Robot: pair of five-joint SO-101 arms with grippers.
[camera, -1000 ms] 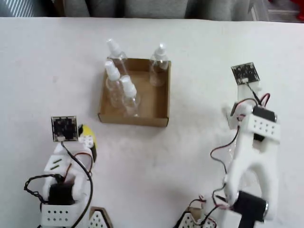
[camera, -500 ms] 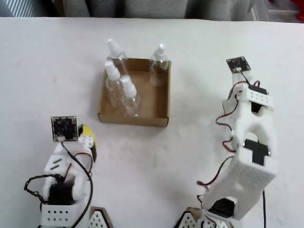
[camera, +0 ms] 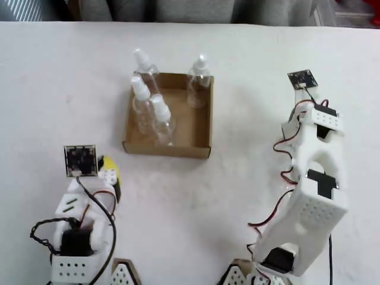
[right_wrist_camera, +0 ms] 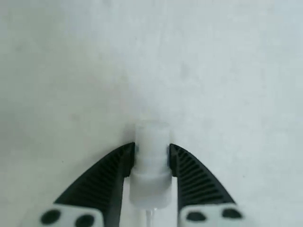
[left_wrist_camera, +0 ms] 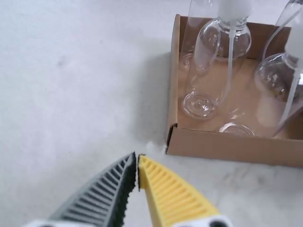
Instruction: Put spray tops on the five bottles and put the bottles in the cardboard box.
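A cardboard box (camera: pixel 199 127) sits mid-table with several clear bottles standing in it, each with a white spray top; one is at the far right corner (camera: pixel 199 83) and two are near the left wall (camera: pixel 142 104). The left wrist view shows the box (left_wrist_camera: pixel 222 144) and a bottle (left_wrist_camera: pixel 213 66) just beyond my left gripper (left_wrist_camera: pixel 137 165), whose grey and yellow fingers are shut on nothing. My right gripper (right_wrist_camera: pixel 151 151) is shut on a white spray top (right_wrist_camera: pixel 151 165) above bare table, with a thin tube hanging below it. The right arm (camera: pixel 314 160) stretches along the table's right side.
The table top (camera: pixel 249 65) is white and bare around the box. The left arm (camera: pixel 83 225) rests at the near left edge, its yellow finger (camera: pixel 111 172) a short way from the box's near left corner. Arm bases and loose wires stand along the near edge.
The right arm has lifted and stretched away toward the far side of the table. The left arm, box and bottles have not moved.
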